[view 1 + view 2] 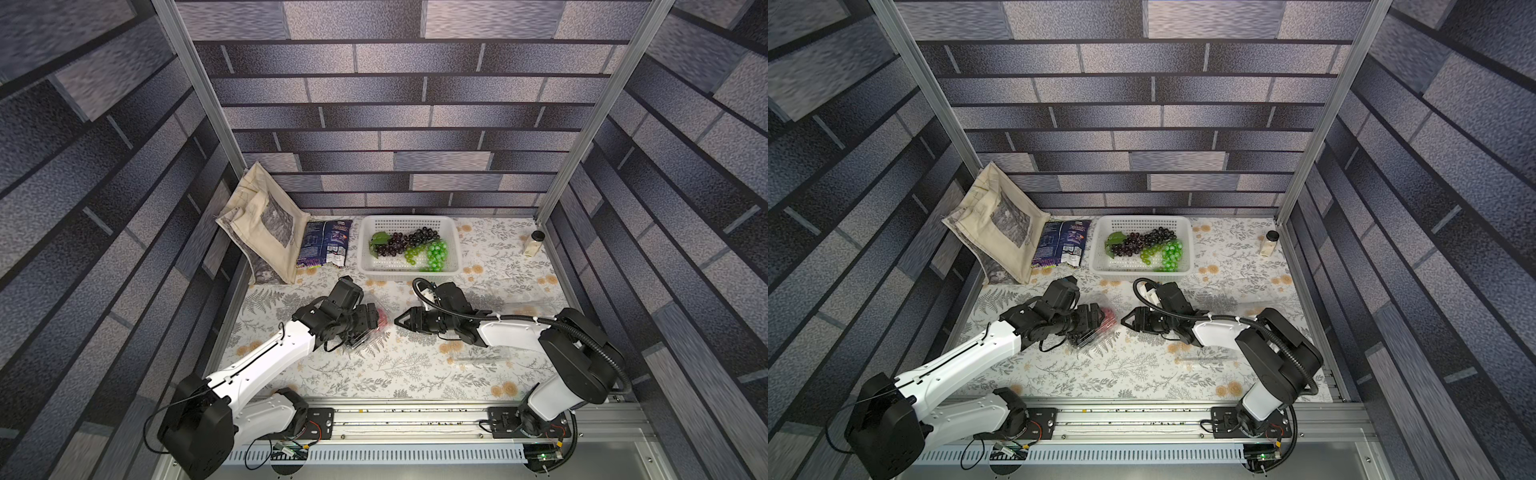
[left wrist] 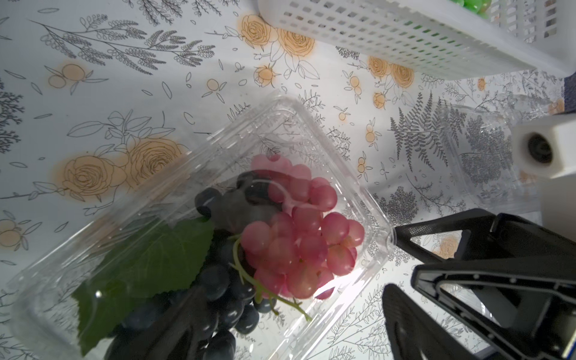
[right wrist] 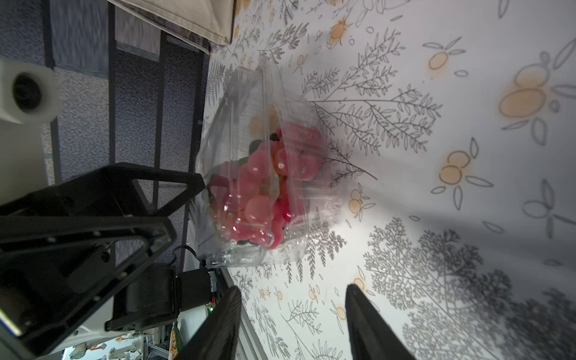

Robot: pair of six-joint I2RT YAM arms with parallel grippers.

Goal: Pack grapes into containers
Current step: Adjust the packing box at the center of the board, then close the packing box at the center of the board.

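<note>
**Position of the workpiece.** The clear rectangular plastic clamshell container (image 2: 218, 146) is resting on the floral-printed tablecloth (image 2: 124, 62), directly in front of the left gripper (image 3: 187, 205). It is holding a bunch of glossy red grapes (image 2: 299, 243), a bunch of dark purple-black grapes (image 2: 224, 290) and a green leaf (image 2: 149, 258). The lid is lying over the fruit. The frames do not show whether it is latched.

**Left gripper.** The jaws are standing wide apart. One finger (image 2: 184, 324) is showing through the clear plastic. The other finger (image 2: 402, 324) is standing beside the container with a strip of tablecloth between them. In the right wrist view, one fingertip is touching the lid side. No clamping of the container is visible.

**Right gripper.** The right gripper (image 2: 405, 251) is pointing at the container with its jaws partly spread and nothing between them. One fingertip is sitting at the corner rim of the container. Touching and just short of touching cannot be told apart.

**Governing relation.** The long axis of the container is lying roughly in line with the right gripper's reach, so a short end is facing its fingertips. The same axis is running obliquely across the front of the left gripper. The left gripper is the nearer of the two, and the right is standing just beyond the short end.

**Assessment.** The step in hand is probably seating the lid, with the right gripper bracing the corner.
</note>
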